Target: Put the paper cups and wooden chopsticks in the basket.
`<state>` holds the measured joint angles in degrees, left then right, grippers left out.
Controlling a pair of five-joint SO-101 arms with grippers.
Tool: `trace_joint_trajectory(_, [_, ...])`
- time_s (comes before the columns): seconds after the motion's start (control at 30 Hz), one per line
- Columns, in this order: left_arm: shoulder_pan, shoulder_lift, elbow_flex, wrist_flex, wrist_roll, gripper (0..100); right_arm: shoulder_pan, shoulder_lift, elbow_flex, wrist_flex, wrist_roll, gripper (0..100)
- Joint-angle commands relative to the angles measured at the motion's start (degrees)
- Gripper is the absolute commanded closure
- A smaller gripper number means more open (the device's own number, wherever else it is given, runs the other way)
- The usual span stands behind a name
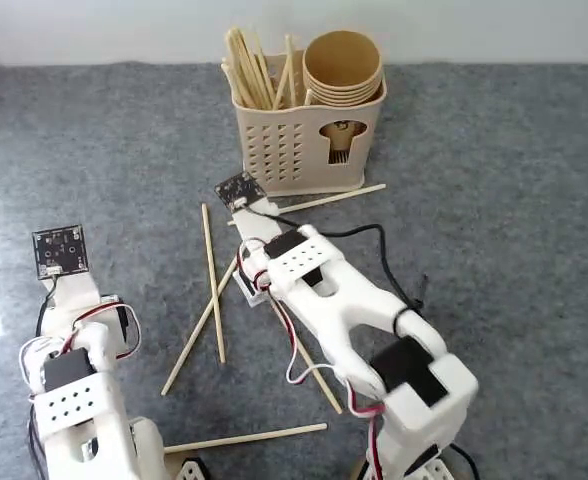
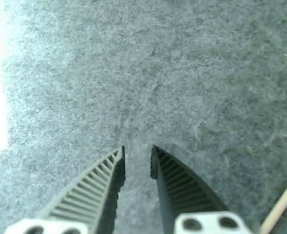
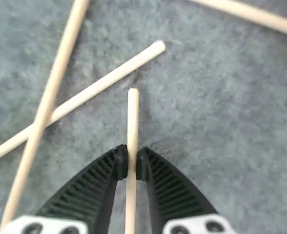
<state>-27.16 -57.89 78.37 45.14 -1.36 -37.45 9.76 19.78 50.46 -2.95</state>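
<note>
The step in hand is the pick-up of one loose chopstick [image 3: 132, 112]. The right end effector [image 3: 131, 158] pinches it close to its far end, with the jaws pressed on the wood from both sides; only a short piece comes out in front of the tips. Whether it is lifted off the worktop [image 1: 514, 200] I cannot tell. The left end effector [image 2: 137, 152] hangs over bare worktop at the left side; its jaws are a little spread, with nothing between them.

The basket [image 1: 284, 150] stands at the far side of the worktop; the cups [image 1: 342, 60] sit stacked in its right compartment, and a bundle [image 1: 254, 70] of chopsticks stands upright in its left one. So the cups part looks done to me, and the loose wood is what remains. Just beside the pinched chopstick lies a crossed pair [image 1: 215, 300]; a single stick [image 1: 324, 198] lies at the foot of the basket, and a last stick [image 1: 244, 437] lies near the bases of the arms.

The next move, as I judge it, calls for a firm grip, because the hold is near one end and the long part may swing or slip. The right arm should raise the chopstick clear of the crossed pair, turn it toward upright and bring it above the left compartment; it should let go only when the lower end is inside the rim, without pushing the basket or the single stick.
</note>
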Motion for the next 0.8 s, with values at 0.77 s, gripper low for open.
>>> trace_joint_trajectory(0.77, [-0.1, -1.1, -3.3, -1.1, 0.2, 91, 7.8, -42.8, -3.4, -32.3, 7.6, 99.1])
